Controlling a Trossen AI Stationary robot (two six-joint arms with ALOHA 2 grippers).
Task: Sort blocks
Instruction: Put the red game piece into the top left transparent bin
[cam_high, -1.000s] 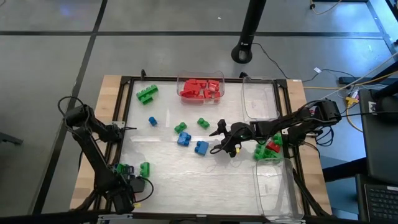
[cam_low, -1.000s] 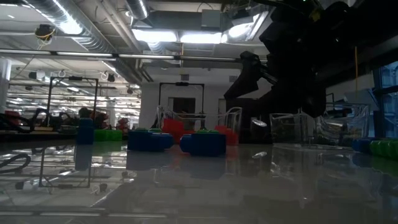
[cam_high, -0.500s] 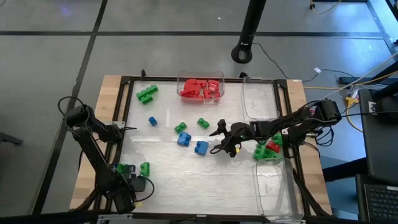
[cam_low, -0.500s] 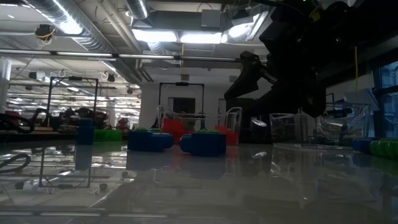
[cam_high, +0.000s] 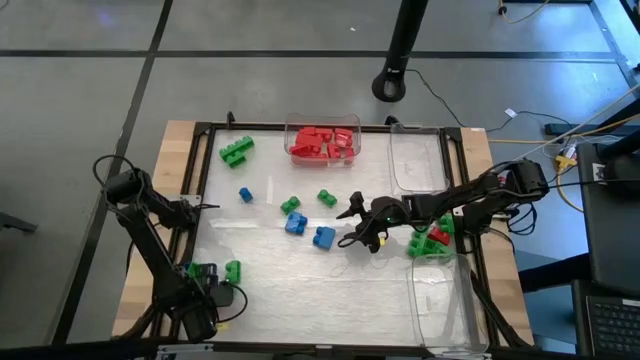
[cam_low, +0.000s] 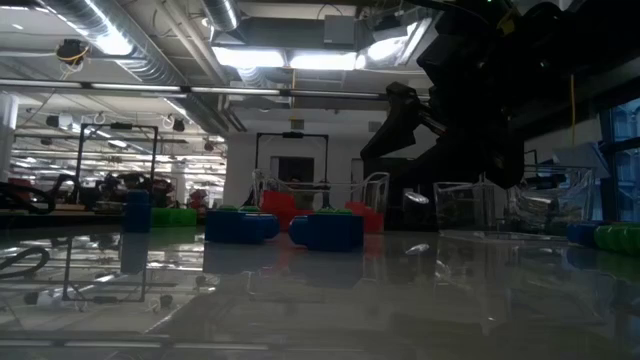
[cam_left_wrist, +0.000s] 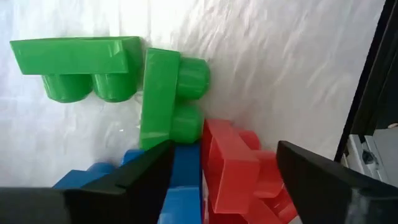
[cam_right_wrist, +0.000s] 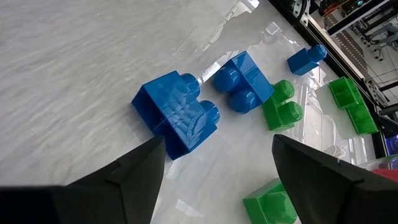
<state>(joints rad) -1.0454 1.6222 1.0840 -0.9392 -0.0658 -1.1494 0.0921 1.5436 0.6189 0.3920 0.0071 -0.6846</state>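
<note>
Tabletop blocks (cam_high: 323, 237) beside wide-open right gripper (cam_high: 358, 225)

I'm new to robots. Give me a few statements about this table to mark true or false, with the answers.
1. The right gripper is open, next to a blue block. True.
2. The red blocks lie in a clear bin at the table's far edge. True.
3. The right gripper holds a green block. False: its fingers are empty.
4. The left gripper is over the middle of the table. False: it is at the near left corner, open over a small cluster of blocks.
5. The bin at the near right is full of blue blocks. False: no blocks show in it.
</note>
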